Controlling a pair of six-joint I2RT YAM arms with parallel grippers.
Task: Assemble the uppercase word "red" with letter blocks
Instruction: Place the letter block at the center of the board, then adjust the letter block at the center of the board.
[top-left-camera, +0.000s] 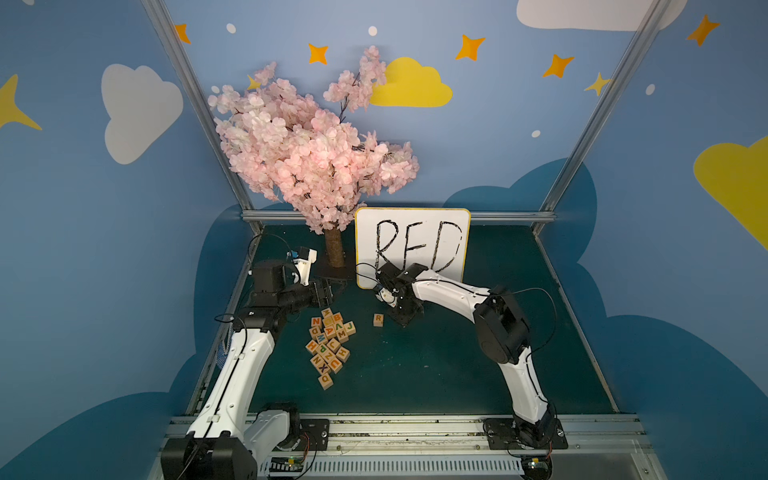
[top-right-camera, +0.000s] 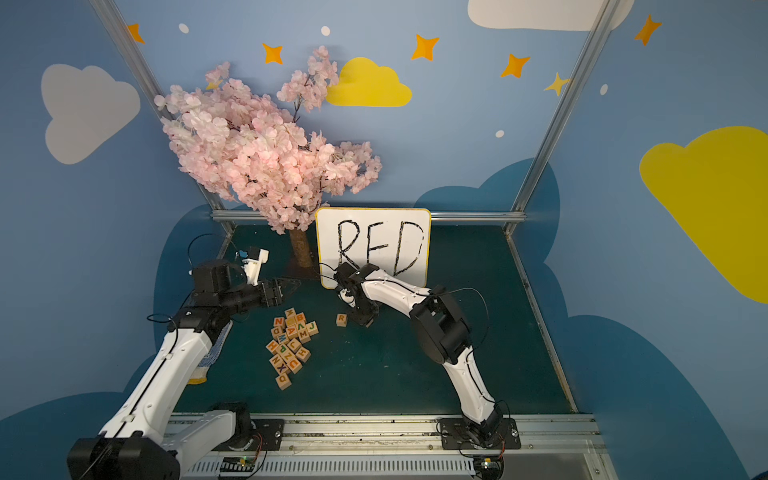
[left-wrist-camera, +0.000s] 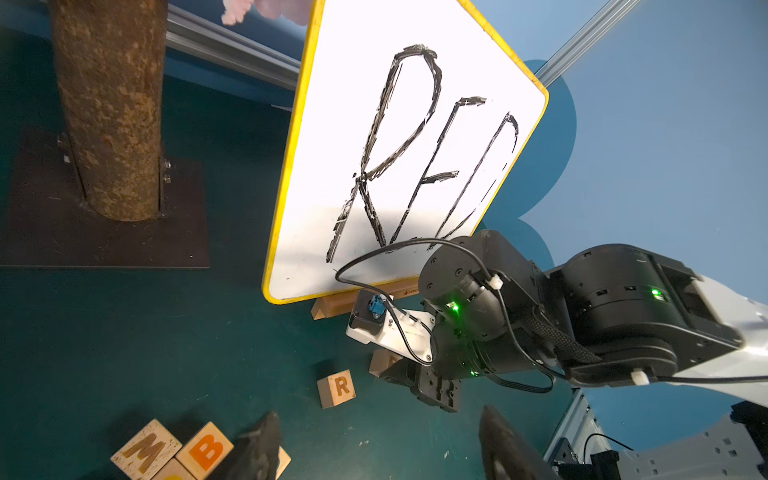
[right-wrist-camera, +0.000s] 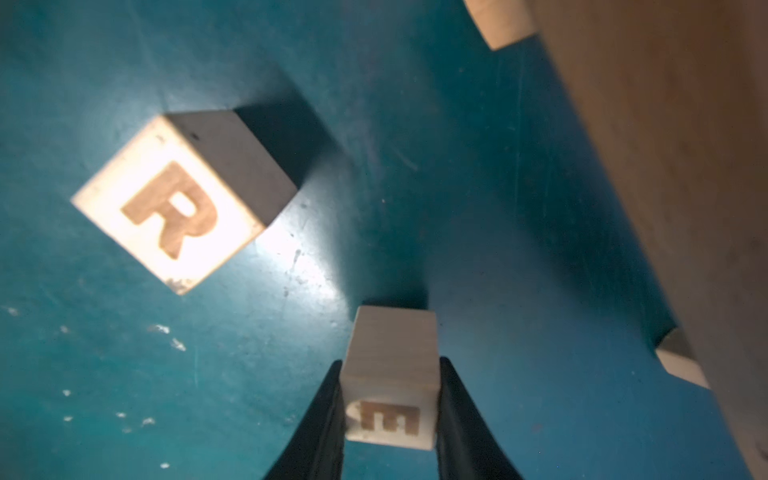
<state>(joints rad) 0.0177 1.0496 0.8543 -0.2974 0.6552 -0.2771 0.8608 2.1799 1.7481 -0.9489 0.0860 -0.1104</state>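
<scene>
1. Top views both show spare letter blocks (top-left-camera: 328, 345) heaped nearest the arm bases.
2. R block (top-left-camera: 378, 319) sits alone on the mat (top-left-camera: 415, 374), to the right of the heap.
3. Right gripper (right-wrist-camera: 390, 365) is clamped on the E block (right-wrist-camera: 390, 419), near R and not touching it.
4. Left gripper (left-wrist-camera: 378, 411) has its jaws apart and empty, over the heap's far edge.
5. Tree (top-left-camera: 411, 245) stands farthest back.

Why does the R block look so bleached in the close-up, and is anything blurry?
Right wrist view: R block overexposed, glare on the mat beside it, hard shadow behind; E block soft, too near the lens. In both top views: evenly lit, R block legible.
</scene>
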